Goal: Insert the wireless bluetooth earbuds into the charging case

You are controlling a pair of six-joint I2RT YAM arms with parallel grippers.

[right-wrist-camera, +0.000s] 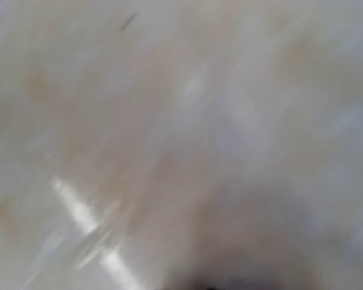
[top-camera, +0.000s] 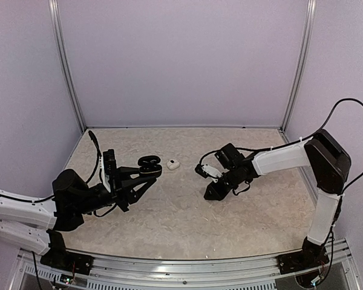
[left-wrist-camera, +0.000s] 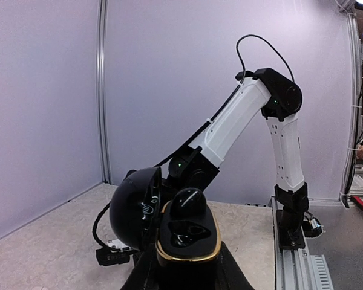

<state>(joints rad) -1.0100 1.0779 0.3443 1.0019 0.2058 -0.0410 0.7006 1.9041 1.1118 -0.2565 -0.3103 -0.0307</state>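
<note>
Black charging case [left-wrist-camera: 187,241] clamped in left hand [top-camera: 149,174]; white object on the table beyond; right hand [top-camera: 211,194] opening unclear.

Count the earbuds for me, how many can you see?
1 that I can see. One black earbud sits in the open charging case held by the left tool. One white object, not an earbud, I think, lies on the table beyond the case. Others may be hidden.

This is looking like a robotics lab test cell; plain pale panels [top-camera: 181,60] are enclosing a marbled worktop [top-camera: 181,223]; aluminium posts [top-camera: 66,66] are framing the corners; two white-and-black arms [top-camera: 284,158] are sitting bolted to a metal rail [top-camera: 187,269], a black cable [top-camera: 351,104] looping above one.
</note>
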